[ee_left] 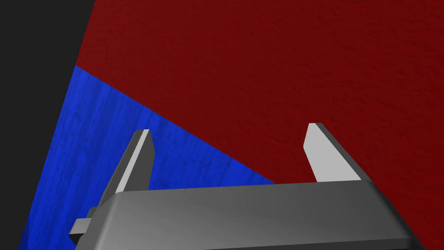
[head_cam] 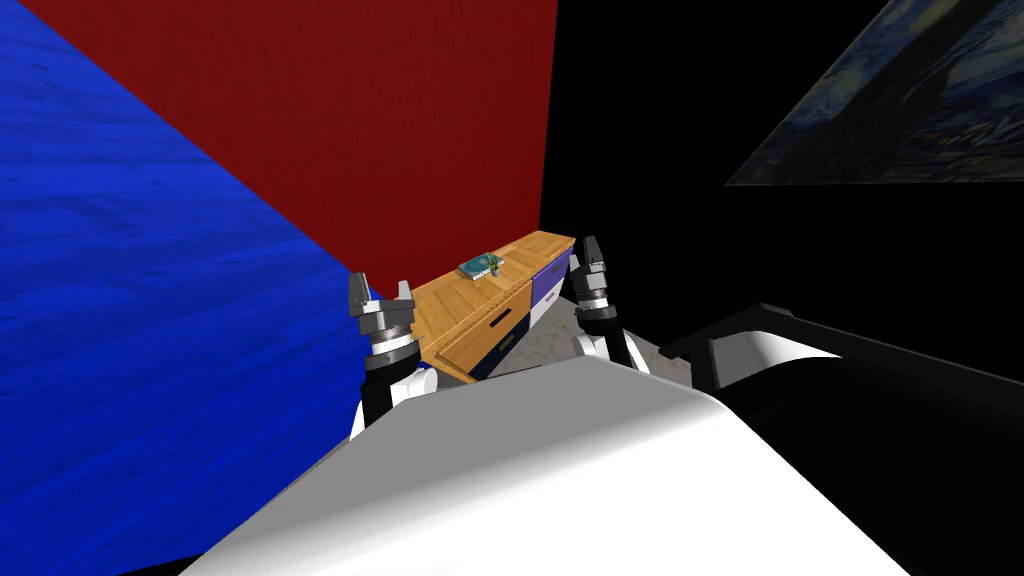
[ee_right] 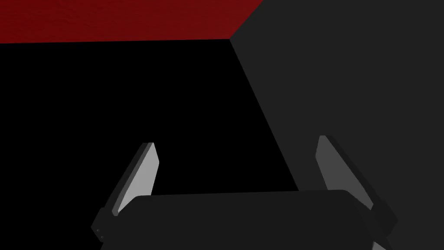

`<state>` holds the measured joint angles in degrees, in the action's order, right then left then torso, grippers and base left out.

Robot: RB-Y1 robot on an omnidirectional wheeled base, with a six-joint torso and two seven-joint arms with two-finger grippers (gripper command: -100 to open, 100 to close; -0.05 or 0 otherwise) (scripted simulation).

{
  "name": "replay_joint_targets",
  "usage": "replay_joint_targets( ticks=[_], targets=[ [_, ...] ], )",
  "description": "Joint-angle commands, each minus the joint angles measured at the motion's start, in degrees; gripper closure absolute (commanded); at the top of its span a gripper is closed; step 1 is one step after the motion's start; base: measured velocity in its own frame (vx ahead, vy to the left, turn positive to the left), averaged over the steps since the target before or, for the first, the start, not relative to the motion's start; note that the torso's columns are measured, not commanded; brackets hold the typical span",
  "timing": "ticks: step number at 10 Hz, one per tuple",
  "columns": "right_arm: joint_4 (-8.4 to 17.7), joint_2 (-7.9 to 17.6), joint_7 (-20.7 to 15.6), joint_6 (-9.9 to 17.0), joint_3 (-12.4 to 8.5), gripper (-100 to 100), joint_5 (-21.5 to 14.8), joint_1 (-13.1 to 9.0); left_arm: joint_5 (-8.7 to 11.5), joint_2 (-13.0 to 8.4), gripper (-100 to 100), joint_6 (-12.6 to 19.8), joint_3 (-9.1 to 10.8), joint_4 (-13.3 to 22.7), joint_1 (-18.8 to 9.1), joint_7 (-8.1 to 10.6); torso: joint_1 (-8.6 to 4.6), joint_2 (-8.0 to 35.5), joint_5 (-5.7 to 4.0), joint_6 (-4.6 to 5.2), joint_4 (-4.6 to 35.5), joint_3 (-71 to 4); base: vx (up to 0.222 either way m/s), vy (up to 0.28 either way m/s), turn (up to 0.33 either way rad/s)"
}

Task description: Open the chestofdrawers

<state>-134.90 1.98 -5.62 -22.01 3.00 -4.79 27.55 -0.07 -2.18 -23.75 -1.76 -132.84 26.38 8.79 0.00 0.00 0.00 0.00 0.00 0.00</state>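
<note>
There is one chest of drawers (head_cam: 455,300) with a wooden top. It stands along the red wall (head_cam: 350,120), ahead of me and between my two arms. A teal book and one small green thing (head_cam: 480,267) lie on its top. I cannot tell what the green thing is. I see one purple drawer front (head_cam: 548,283) and one wooden drawer front (head_cam: 475,335). The other fronts are too small to count. My left arm hides the near end of the chest.

There are two grippers, each with two fingers. The left gripper (head_cam: 380,292) is up beside the blue wall (head_cam: 150,300). Its fingers are wide apart and hold nothing. The right gripper (head_cam: 590,252) is up near the purple end. It is spread wide too and holds nothing.

One picture (head_cam: 900,100) hangs in the black area, cut off at the edge.
</note>
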Motion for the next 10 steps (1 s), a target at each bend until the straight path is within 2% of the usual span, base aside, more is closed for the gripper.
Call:
replay_joint_targets(
  ticks=[1, 9, 10],
  targets=[
    [0.0, 0.0, 0.0, 0.0, 0.0, 0, 0.0, 0.0, 0.0, 0.0, 0, 0.0, 0.0, 0.0, 0.0, 0.0, 0.0, 2.32, 0.0, 0.0, 2.35, -4.67, 0.0, 0.0, 0.0],
    [-0.02, 0.0, 0.0, -0.01, 0.0, 0, 0.0, 0.0, 0.0, 0.0, 0, -0.01, 0.0, -0.02, 0.0, 0.0, 0.0, 35.39, 0.0, 0.0, 35.37, -70.73, 0.0, 0.0, 0.0],
    [0.77, 2.04, -1.93, 0.04, -0.26, -100, -1.05, -0.36, 0.0, 0.0, 0, -0.01, 0.0, -0.02, 0.0, 0.0, 0.0, 39.62, 0.0, 0.0, 39.6, -79.19, 0.005, 0.016, 0.063]
  ],
)
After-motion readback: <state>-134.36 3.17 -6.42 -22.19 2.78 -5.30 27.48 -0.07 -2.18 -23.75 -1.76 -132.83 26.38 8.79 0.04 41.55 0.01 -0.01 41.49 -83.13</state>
